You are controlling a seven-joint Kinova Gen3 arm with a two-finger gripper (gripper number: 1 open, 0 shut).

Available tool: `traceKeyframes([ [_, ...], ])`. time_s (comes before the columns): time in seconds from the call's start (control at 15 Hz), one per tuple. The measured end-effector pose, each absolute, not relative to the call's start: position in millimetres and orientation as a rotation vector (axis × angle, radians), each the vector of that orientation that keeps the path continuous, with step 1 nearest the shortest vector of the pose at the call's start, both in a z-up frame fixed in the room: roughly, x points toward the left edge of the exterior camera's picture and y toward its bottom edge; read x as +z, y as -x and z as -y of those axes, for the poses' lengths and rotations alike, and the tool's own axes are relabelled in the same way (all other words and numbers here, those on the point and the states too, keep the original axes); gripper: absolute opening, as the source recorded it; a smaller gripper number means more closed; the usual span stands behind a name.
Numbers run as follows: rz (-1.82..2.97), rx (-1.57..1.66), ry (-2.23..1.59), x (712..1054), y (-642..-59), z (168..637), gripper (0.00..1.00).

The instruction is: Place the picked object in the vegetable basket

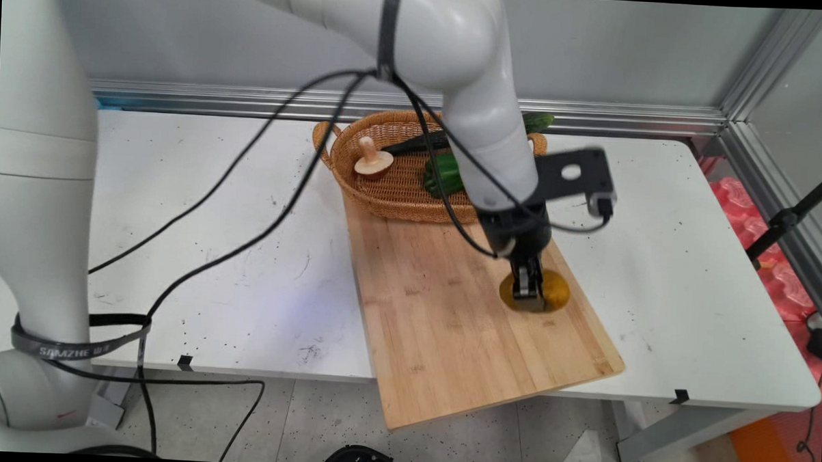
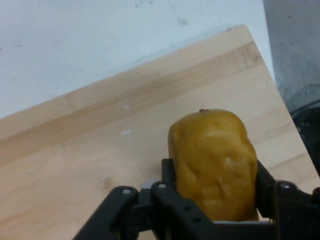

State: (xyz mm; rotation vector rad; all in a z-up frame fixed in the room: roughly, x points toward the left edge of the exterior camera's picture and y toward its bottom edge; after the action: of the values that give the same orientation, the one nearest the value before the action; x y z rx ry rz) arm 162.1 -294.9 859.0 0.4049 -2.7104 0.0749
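A yellow-brown potato (image 1: 556,291) is held just above the right part of a wooden cutting board (image 1: 442,314). My gripper (image 1: 528,298) points down over it. In the hand view the potato (image 2: 215,155) fills the space between the two black fingers (image 2: 168,176), which press against its sides. The gripper (image 2: 215,202) is shut on the potato, and the potato is clear of the board (image 2: 100,140).
A wicker basket (image 1: 346,143) stands at the board's far end. It holds a mushroom (image 1: 372,161), a green vegetable (image 1: 444,174) and a cucumber (image 1: 539,121). The board's near end overhangs the white table (image 1: 199,237). Black cables (image 1: 249,164) hang from the arm.
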Motion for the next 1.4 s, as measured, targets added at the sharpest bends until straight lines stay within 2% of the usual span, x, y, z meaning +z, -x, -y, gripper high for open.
traceKeyframes([
  [0.4, 2.636, 0.186, -0.600, 927, -203, 298, 0.00],
  [0.73, 2.560, 0.301, -0.881, 967, -256, 309, 0.00],
  [1.07, 2.473, 0.393, -1.120, 985, -301, 326, 0.00],
  [1.4, 2.418, 0.439, -1.278, 984, -335, 340, 0.00],
])
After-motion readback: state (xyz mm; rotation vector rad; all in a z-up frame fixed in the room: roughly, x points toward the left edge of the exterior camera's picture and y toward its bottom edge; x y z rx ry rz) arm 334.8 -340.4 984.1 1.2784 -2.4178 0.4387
